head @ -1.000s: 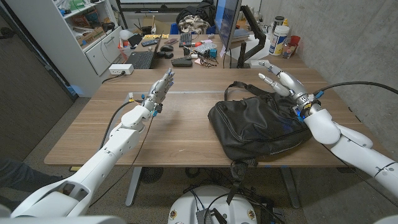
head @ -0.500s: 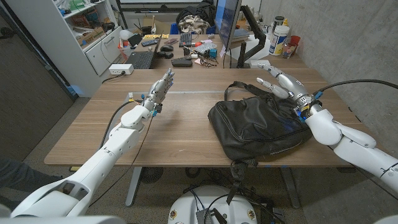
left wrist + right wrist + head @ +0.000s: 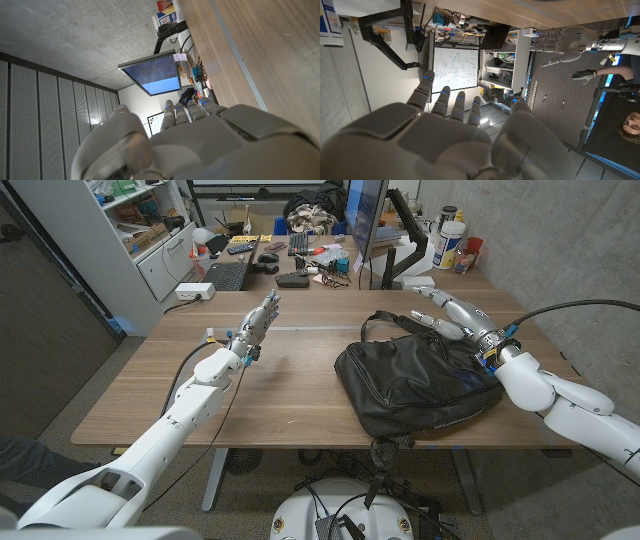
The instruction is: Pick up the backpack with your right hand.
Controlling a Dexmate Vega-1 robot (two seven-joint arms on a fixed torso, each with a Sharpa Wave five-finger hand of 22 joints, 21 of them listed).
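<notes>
Black soft fabric backpack [image 3: 412, 383] lies slumped on the right half of the brown wooden table [image 3: 280, 390], its near corner at the table's front edge, where a black strap with a buckle [image 3: 382, 450] hangs down over the edge. A thin black carry handle [image 3: 384, 320] arches up from the bag's far side. The right hand [image 3: 452, 313], grey and white, hovers at the far right corner of the bag, just above the top edge, fingers [image 3: 428, 293] stretched out and spread apart towards the far side of the table; it has hold of nothing, and I cannot tell whether it touches the fabric. In the right wrist view the same hand [image 3: 445, 135] shows its palm side, with straight fingers [image 3: 441, 99] fanned out.

The left hand [image 3: 258, 322] stands well apart from the bag on the left half of the table, raised on its edge with the fingers together and pointing up and away, nothing in it. From the left wrist view its palm side is seen with the fingers [image 3: 176, 112] held straight.

Beyond the table stands a cluttered desk with a dark flat monitor [image 3: 366, 220] and a black keyboard [image 3: 227, 276]
</notes>
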